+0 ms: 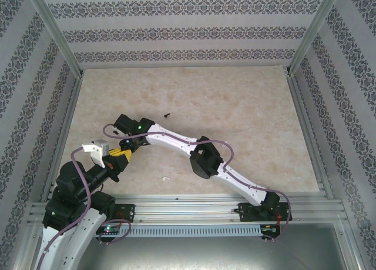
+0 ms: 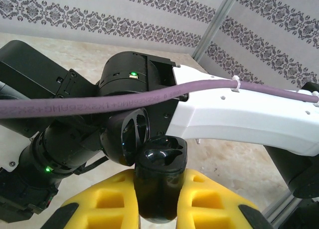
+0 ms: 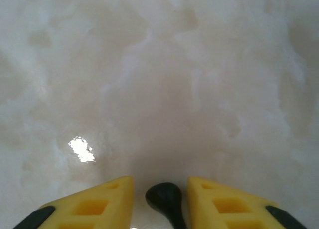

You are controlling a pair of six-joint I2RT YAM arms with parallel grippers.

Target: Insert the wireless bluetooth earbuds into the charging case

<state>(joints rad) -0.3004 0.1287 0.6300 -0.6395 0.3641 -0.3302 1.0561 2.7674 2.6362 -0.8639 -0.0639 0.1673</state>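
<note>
The left gripper (image 2: pixel 160 191) is closed on the case (image 2: pixel 160 164). Its two yellow fingers (image 2: pixel 112 196) press on both sides of it at the bottom of the left wrist view. The case is black and open at the top, with hollow spots inside. Just above it in that view is the right arm (image 2: pixel 239 109), black at the joint with two small green lights, then white toward the right. A purple cable (image 2: pixel 124 102) runs across it. The right gripper (image 3: pixel 160 189) points down at the table (image 3: pixel 159 79). Its yellow fingers sit apart at the bottom of the right wrist view. A black earbud (image 3: pixel 167 198) with a round end is between them, and a little gap shows on each side. The pictures do not tell if the gripper is holding it. In the top view, the two grippers are close together at the lower left of the table. A small white mark shows on the table, to the right of the left gripper. A tiny black bit (image 1: pixel 167 114) lies higher up, near the middle of the frame. Patterned walls (image 1: pixel 176 35) stand around the table.
</note>
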